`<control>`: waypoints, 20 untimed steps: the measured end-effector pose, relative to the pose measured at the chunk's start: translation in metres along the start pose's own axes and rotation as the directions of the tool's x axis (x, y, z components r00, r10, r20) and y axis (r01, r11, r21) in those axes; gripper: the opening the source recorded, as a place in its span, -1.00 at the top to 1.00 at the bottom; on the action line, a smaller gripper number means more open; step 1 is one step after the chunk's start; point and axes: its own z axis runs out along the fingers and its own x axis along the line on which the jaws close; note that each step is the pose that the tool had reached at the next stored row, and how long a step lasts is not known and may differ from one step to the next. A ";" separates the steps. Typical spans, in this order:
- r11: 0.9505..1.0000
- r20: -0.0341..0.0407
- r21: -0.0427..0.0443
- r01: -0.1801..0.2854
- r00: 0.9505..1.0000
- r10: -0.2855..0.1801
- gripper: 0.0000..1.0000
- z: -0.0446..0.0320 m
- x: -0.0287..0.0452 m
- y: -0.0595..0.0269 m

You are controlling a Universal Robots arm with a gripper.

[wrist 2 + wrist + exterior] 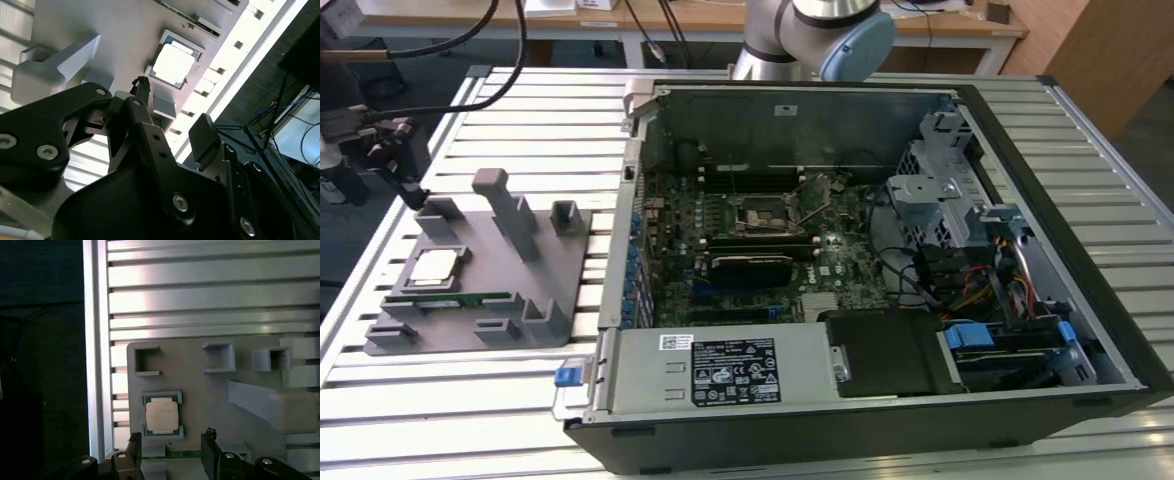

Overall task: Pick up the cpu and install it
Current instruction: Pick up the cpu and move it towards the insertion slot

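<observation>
The black two-fingered pincer [171, 447] hangs with its fingers spread apart and nothing between them, above the grey moulded holder plate [200, 390] on the slatted aluminium tabletop [200, 300]. Just beyond its fingertips the small flat square silvery-topped cpu [161, 416] lies untouched in a shallow recess, with a thin green memory stick [447, 298] just beside it and grey upright blocks [220, 358] and a sloping post [270, 402] close by. The open black computer case [854, 435], a black square socket [766, 214] inside, sits beside that plate.
</observation>
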 end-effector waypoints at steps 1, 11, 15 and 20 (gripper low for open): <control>1.000 0.000 0.000 0.004 1.000 -0.004 -0.17 0.0017 0.0007 -0.0002; 1.000 0.002 0.001 0.017 1.000 -0.017 -0.67 0.0130 0.0029 -0.0009; 1.000 0.001 0.001 0.026 1.000 -0.026 -0.67 0.0202 0.0026 -0.0011; 1.000 0.001 0.001 0.029 1.000 -0.029 -0.67 0.0293 0.0023 -0.0014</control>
